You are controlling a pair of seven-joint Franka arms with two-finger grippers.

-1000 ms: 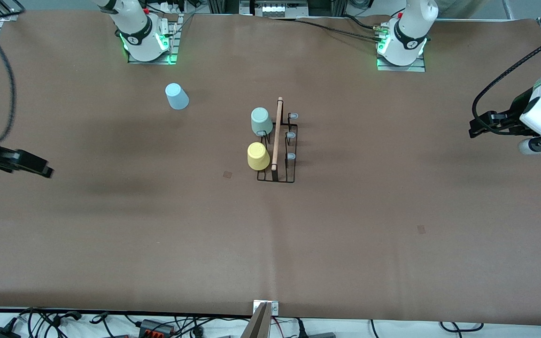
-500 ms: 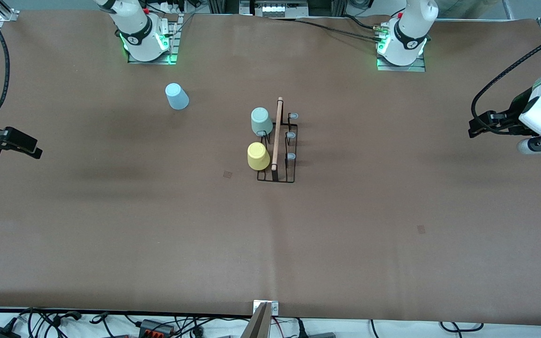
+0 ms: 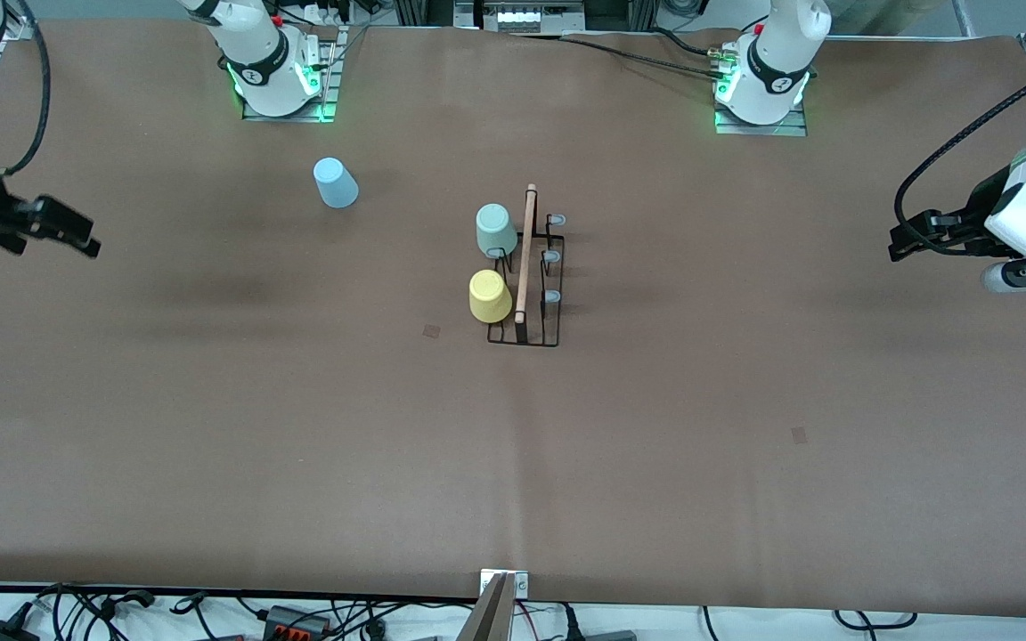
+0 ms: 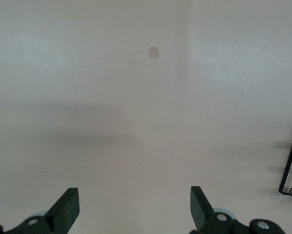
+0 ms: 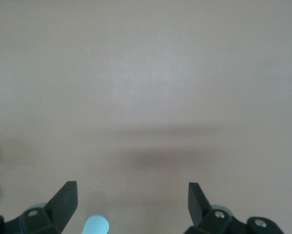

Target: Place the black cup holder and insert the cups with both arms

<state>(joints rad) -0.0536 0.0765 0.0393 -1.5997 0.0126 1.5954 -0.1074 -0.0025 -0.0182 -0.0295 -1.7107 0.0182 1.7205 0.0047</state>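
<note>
The black cup holder [image 3: 526, 313] stands mid-table with its wooden rod [image 3: 526, 254] on top. The pale green cup [image 3: 495, 230] and the yellow cup [image 3: 489, 296] sit upside down on its pegs, on the side toward the right arm's end. Three blue-tipped pegs [image 3: 551, 256] on its other side are bare. The light blue cup [image 3: 335, 182] stands upside down on the table near the right arm's base; it also shows in the right wrist view [image 5: 95, 225]. My right gripper [image 3: 85, 242] [image 5: 131, 201] is open and empty over the table's end. My left gripper [image 3: 898, 245] [image 4: 134, 207] waits open and empty over the other end. The holder's corner [image 4: 290, 165] shows in the left wrist view.
The arm bases [image 3: 277, 76] [image 3: 767, 85] stand along the table edge farthest from the front camera. Small tape patches [image 3: 431, 330] [image 3: 799, 434] lie on the brown table cover. Cables and a metal bracket [image 3: 500, 605] run along the nearest edge.
My right gripper has swung over its end of the table toward the row of bases. The left arm, the holder and the cups have not moved.
</note>
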